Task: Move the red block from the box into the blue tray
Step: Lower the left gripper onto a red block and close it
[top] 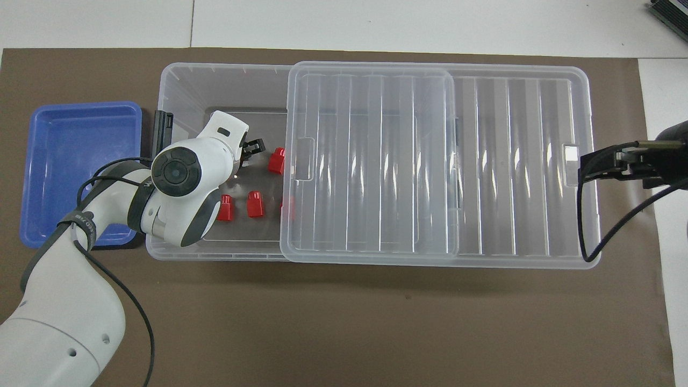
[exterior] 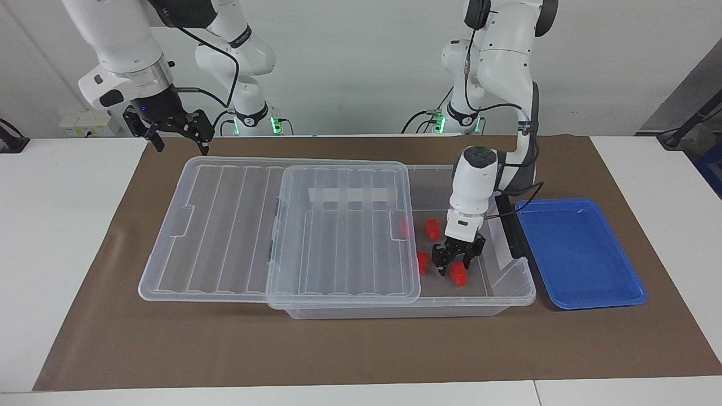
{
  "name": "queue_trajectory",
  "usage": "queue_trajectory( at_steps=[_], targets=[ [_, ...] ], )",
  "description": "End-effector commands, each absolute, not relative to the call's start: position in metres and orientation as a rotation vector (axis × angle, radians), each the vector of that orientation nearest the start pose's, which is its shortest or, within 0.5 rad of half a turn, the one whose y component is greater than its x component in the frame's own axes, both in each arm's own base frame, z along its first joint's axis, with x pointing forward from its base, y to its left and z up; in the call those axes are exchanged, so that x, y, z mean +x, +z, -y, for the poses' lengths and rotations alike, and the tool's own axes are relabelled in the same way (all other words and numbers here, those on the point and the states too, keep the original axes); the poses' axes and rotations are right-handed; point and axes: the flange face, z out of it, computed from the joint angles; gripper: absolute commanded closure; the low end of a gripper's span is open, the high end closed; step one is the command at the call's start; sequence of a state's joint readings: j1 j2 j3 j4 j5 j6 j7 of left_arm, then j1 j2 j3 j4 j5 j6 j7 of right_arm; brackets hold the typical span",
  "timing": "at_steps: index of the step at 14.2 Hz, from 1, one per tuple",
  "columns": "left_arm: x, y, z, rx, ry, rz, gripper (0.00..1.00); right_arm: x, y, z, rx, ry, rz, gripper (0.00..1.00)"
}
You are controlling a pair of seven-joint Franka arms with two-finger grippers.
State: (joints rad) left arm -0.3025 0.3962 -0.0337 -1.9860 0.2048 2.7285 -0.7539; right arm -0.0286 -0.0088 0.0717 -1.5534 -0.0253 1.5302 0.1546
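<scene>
The box fills the mat's middle, its lid slid toward the right arm's end so the end beside the tray lies uncovered. The tray, just beside that end, holds nothing yet.

Your left arm reaches down into the uncovered part. The left gripper sits low over the box floor with a red block at its fingertips; the jaws look partly drawn in around it, but whether they already pinch it cannot be told. Other blocks lie loose on the floor: two nearer the robots, one at the lid's edge, another half under the lid.

Your right gripper waits in the air at the lid's edge at the right arm's end, fingers spread, holding nothing.

The step in hand looks like the grasp. To do it well, you would centre the block between the fingers, close fully before lifting, rise straight up to clear the wall and the black latch, then carry across to the tray.
</scene>
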Motion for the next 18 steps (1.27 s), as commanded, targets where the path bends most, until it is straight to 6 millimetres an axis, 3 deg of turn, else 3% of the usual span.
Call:
queue_trajectory(
  at_steps=[1,4,10,14,18],
  targets=[
    [0.600,0.297,0.219,-3.156,-0.582,0.399,0.34,0.548,0.632,-0.022,-3.155,0.033,-0.214,0.00],
    [0.600,0.297,0.219,-3.156,-0.582,0.397,0.41,0.548,0.631,-0.021,-3.155,0.035,-0.217,0.00],
    [0.600,0.298,0.219,-3.155,-0.583,0.395,0.72,0.548,0.630,-0.022,-3.156,0.033,-0.207,0.00],
    [0.601,0.299,0.219,-3.151,-0.574,0.394,0.80,0.548,0.630,-0.021,-3.156,0.033,-0.209,0.00],
    [0.604,0.311,0.226,-3.126,-0.516,0.385,0.80,0.548,0.630,-0.021,-3.156,0.031,-0.207,0.00]
  ],
)
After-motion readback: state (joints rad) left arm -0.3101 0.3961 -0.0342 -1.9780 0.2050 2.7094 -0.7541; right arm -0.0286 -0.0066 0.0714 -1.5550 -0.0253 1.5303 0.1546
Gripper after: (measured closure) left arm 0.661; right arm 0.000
